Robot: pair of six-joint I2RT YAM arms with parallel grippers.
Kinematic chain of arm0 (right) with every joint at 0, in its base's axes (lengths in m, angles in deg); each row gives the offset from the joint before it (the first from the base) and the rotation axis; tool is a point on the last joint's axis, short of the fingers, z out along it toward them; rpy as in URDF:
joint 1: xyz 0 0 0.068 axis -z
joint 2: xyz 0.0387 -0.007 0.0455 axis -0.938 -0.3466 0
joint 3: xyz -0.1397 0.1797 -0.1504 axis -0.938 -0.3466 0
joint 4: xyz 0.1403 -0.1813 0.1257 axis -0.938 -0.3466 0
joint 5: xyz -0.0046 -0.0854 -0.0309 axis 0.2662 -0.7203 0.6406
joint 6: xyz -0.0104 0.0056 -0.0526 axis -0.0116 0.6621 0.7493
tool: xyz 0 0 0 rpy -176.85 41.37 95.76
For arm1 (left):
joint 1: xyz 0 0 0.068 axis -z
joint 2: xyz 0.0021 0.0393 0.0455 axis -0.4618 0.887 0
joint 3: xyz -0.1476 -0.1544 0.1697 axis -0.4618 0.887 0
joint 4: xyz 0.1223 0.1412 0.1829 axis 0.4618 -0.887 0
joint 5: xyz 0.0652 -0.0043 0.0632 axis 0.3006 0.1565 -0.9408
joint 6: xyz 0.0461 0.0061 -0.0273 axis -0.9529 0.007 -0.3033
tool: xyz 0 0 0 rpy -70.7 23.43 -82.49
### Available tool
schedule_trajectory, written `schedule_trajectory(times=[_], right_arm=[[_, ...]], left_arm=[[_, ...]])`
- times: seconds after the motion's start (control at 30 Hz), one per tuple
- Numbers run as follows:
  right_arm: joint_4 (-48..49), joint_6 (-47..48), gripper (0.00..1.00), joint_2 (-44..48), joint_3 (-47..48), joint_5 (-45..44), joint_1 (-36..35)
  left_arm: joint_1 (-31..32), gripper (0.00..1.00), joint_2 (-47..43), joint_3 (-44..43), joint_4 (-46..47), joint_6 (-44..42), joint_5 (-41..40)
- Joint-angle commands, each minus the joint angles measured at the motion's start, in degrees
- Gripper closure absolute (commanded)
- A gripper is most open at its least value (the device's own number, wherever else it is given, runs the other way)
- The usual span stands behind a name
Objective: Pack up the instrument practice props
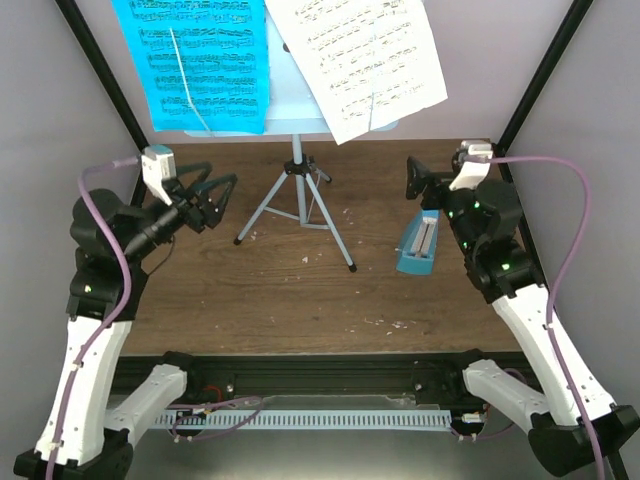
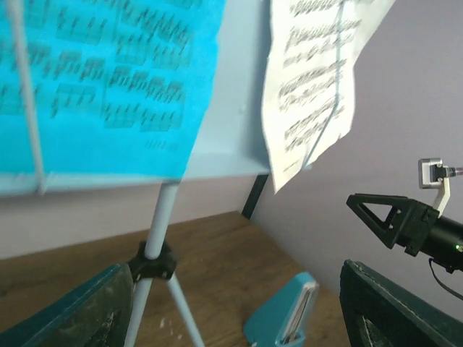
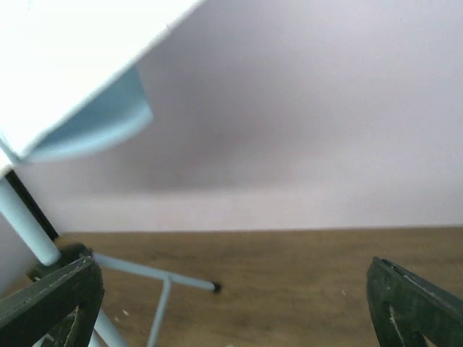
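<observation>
Top external view: a pale blue metal music stand on thin tripod legs (image 1: 297, 190) stands toward the far side of the brown wooden worktop (image 1: 300, 300). A cyan music sheet (image 1: 195, 60) and a white music sheet (image 1: 365, 60) rest side by side on it. A small teal pyramid metronome (image 1: 418, 245) sits right of the legs, near the right tool (image 1: 420, 180). The left tool (image 1: 218, 182) hovers left of the legs. Both tools are spread, pinching nothing.

Tripod legs (image 1: 296, 172) obstruct centre; metronome (image 1: 418, 245) obstructs right side.
</observation>
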Motion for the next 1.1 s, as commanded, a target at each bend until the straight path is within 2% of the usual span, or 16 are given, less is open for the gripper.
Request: schedule_trajectory(times=[0.0,0.07,0.17,0.3,0.5,0.63,0.73,0.93,1.07], right_arm=[[-5.8,0.0,0.00,-1.7,9.5,5.2,0.9],[-6.1,-0.2,0.03,-4.0,13.8,9.0,3.5],[-4.0,-3.4,0.05,-7.6,18.8,25.8,12.2],[3.1,-9.4,0.05,-10.8,21.6,44.3,20.4],[14.3,-20.3,0.04,-17.8,24.5,63.2,27.5],[14.0,-20.4,0.06,-22.9,30.5,65.6,27.6],[13.4,-20.6,0.11,-26.7,35.0,68.1,27.7],[14.5,-22.5,0.28,-31.9,41.2,72.0,27.6],[16.9,-24.4,0.41,-33.6,42.9,74.0,26.9]], left_arm=[[3.3,0.22,7.0,-8.3,-3.4,-1.0,2.5],[11.2,0.22,11.4,-14.1,-6.2,-4.1,-4.4],[21.2,0.22,19.4,-23.3,-8.5,-6.7,-9.5],[24.0,0.23,28.5,-30.9,-4.9,-2.8,-5.8],[24.8,0.26,40.7,-41.8,3.3,5.0,0.6],[25.0,0.29,48.8,-51.1,5.8,10.7,3.4],[25.2,0.31,53.1,-56.0,6.5,12.9,2.5],[25.3,0.34,58.0,-61.3,6.9,14.1,-1.0],[25.7,0.37,59.2,-61.9,7.5,14.1,-3.0]])
